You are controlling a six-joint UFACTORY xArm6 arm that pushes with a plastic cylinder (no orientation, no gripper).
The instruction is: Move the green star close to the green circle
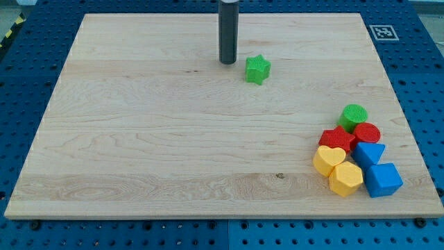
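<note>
The green star lies on the wooden board near the view's top, a little right of centre. My tip stands just to the star's left, a small gap apart, not touching it. The green circle sits far off toward the view's lower right, at the top of a cluster of blocks. A wide stretch of board separates the star from the circle.
The cluster at the view's lower right holds a red star, a red circle, a blue triangle, a blue cube, a yellow heart and a yellow hexagon. A marker tag sits past the board's top right corner.
</note>
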